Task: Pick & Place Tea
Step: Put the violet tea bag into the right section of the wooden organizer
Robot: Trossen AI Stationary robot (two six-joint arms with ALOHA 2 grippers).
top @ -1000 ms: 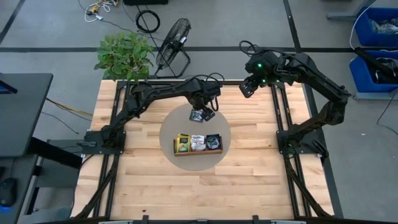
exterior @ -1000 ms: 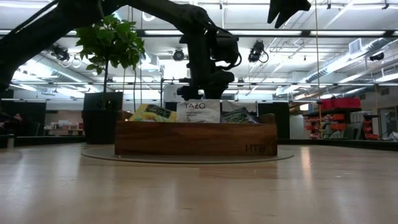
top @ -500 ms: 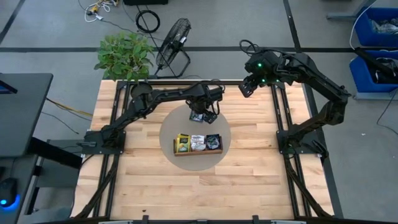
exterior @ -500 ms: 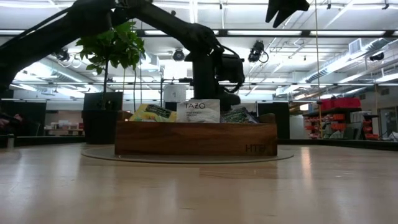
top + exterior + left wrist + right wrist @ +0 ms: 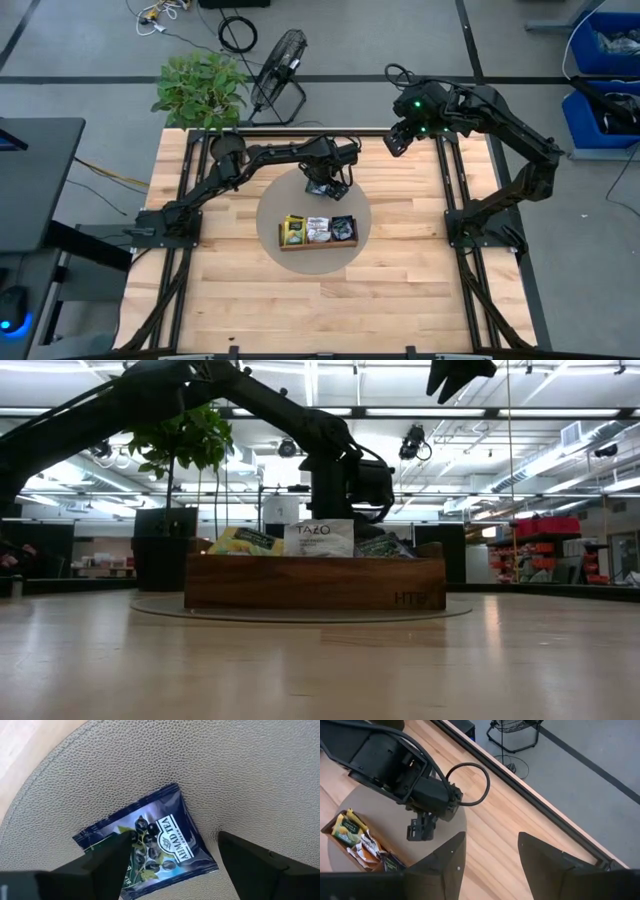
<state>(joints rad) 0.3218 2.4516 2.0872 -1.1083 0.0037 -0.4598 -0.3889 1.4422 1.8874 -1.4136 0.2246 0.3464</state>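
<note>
- The left gripper (image 5: 170,860) hangs low over the round mat (image 5: 240,770), its fingers spread wide.
- A dark blue tea packet (image 5: 150,845) lies flat on the mat, right under and between those fingers.
- The right gripper (image 5: 398,140) waits far off, spread too.

Both arms are matte black, built of long boxy links joined by rounded housings, with black cables looping along them. The right arm (image 5: 480,110) carries a small glowing green light near its wrist. The left arm (image 5: 250,160) ends in a blocky wrist housing with a cable arching over it, and each gripper's fingers (image 5: 260,870) are broad, flat, dark wedges.
</note>
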